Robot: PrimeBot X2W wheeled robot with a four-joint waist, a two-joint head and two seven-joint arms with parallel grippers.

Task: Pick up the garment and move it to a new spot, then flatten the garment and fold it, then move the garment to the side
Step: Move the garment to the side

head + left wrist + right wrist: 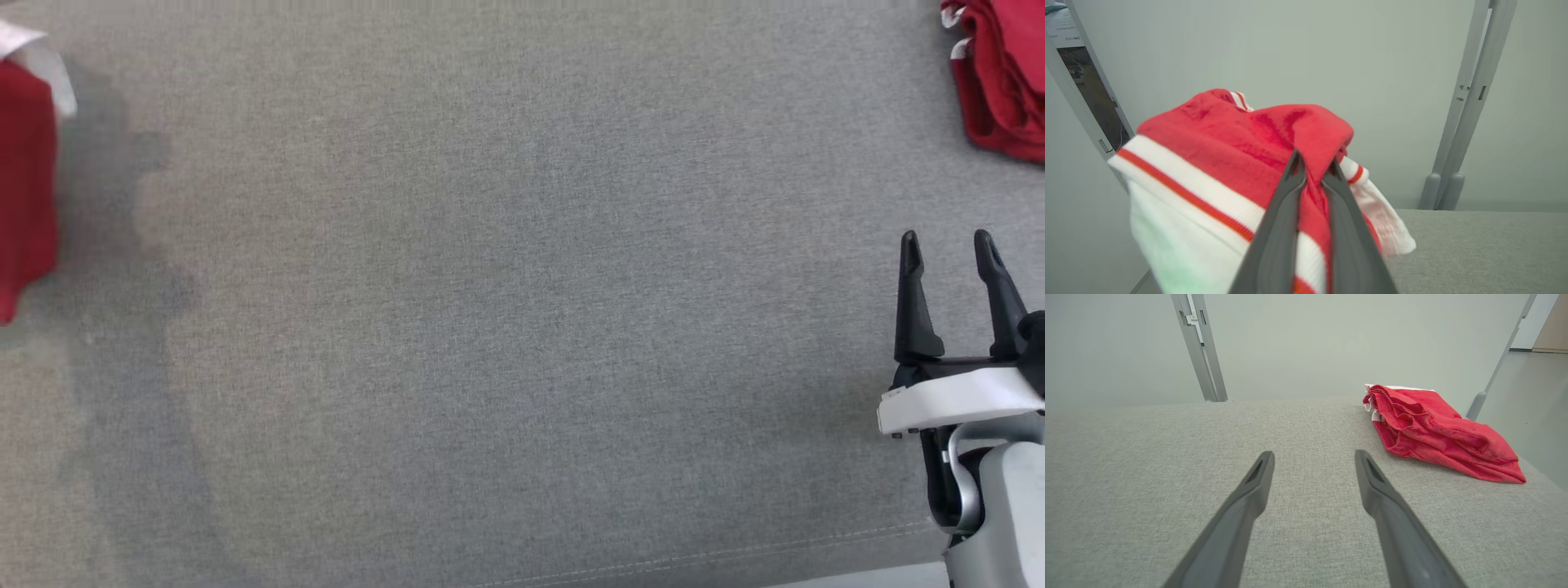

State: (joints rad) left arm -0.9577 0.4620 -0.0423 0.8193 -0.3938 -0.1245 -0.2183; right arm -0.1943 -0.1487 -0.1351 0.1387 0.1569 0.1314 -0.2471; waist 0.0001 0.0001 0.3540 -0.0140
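The garment (1216, 139) is red with white and red striped bands. In the left wrist view it bunches around my left gripper (1314, 161), which is shut on a fold of the red cloth and holds it above the table. In the head view the same garment (24, 180) hangs at the far left edge, casting a shadow on the grey surface. My right gripper (951, 249) stands open at the lower right with nothing between its fingers; the right wrist view shows the right gripper (1314, 457) low over bare table.
A grey fabric-covered table (490, 327) spans the head view. A second red garment (1000, 73) (1437, 428) lies bunched at the back right corner, right of my open fingers. Grey metal posts (1200, 347) rise behind the table. The table's front edge (857, 572) runs at lower right.
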